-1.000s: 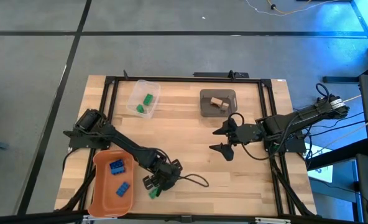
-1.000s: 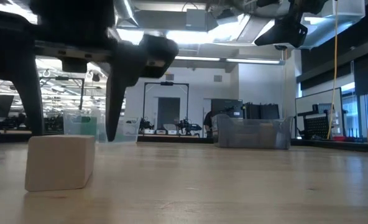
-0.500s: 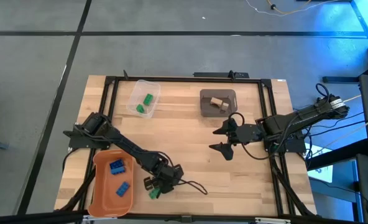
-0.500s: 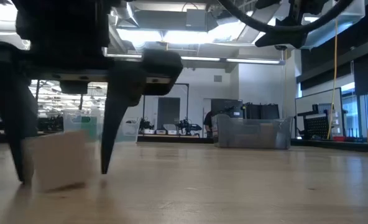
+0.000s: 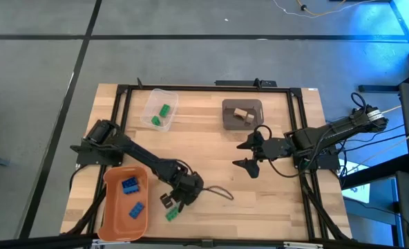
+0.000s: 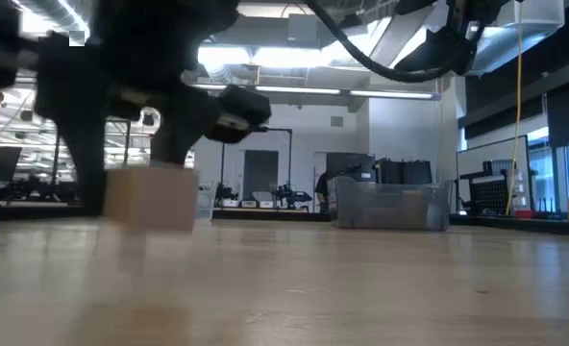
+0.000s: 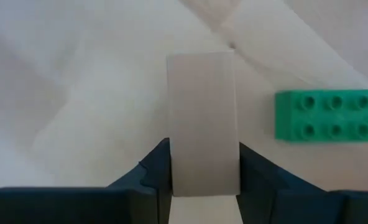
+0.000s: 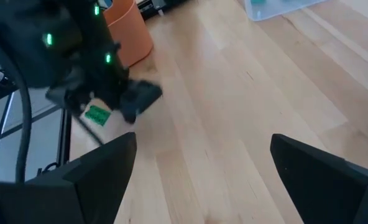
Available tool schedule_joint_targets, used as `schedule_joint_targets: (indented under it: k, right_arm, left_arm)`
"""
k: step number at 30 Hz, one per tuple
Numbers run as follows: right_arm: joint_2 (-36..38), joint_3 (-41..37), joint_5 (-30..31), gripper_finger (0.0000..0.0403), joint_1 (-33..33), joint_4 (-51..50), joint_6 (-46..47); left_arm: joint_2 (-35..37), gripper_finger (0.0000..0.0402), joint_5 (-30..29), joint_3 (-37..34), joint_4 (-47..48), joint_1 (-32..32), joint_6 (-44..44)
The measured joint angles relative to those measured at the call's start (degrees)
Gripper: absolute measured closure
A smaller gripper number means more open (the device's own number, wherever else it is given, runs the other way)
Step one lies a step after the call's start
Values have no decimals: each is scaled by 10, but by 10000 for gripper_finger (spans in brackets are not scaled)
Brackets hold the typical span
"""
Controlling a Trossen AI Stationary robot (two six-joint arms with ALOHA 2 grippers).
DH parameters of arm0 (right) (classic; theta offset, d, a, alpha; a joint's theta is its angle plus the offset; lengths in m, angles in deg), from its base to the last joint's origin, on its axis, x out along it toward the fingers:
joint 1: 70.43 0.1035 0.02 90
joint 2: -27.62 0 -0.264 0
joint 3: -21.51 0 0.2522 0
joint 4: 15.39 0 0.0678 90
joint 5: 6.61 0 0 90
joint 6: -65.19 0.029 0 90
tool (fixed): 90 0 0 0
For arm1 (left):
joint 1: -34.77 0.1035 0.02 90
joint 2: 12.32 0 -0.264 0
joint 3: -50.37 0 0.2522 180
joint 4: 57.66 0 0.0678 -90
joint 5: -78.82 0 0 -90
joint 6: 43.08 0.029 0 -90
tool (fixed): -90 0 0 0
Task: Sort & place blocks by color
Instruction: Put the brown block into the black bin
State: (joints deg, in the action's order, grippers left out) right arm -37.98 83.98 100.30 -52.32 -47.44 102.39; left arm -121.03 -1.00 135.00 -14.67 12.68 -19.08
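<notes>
My left gripper [image 7: 202,180] is near the table's near edge, beside the orange bin, shut on a pale tan block [image 7: 202,124], which also shows in the low view [image 6: 152,199]. A green block [image 7: 330,115] lies flat on the table just beside it [image 5: 170,215]. My right gripper [image 5: 248,155] hovers open over the table's right half, touching nothing. Two blue blocks [image 5: 129,185] lie in the orange bin, two green ones [image 5: 164,109] in the clear bin, and two tan ones [image 5: 242,114] in the grey bin. My left gripper pinches the tan block's two long sides near one end [image 7: 202,177], one finger [image 7: 156,171] on each side. The fingers come from above, pointing down, and lie along the block. The block is lifted clear of the table [image 6: 152,199], roughly level.
The orange bin [image 5: 108,207] stands at the near left corner, the clear bin [image 5: 149,104] at the far left, and the grey bin [image 5: 226,121] at the far middle. A black frame [image 5: 121,90] borders the table. Bare wood lies between the two arms.
My left gripper came down around the tan block, shut on it and raised it off the table, shifting a little toward the table's right. The block, which stood on the wood, now hangs clear above it. The green block stayed put.
</notes>
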Motion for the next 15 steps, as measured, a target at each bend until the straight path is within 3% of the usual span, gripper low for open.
schedule_joint_targets:
  k: [5, 8, 12, 15]
  right_arm:
    - [0, 0, 0, 32, 0, -9, -2]
    - [0, 0, 1, 32, 0, -24, -1]
    - [0, 0, 1, 32, 0, -39, 0]
    - [0, 0, 13, 32, 0, -30, 1]
  left_arm:
    - [68, 283, 0, -21, 88, 61, -57]
    - [140, 283, -4, -77, 96, 112, -97]
    - [265, 283, -25, -166, 12, 185, -183]
    - [359, 283, -43, -242, -126, 229, -277]
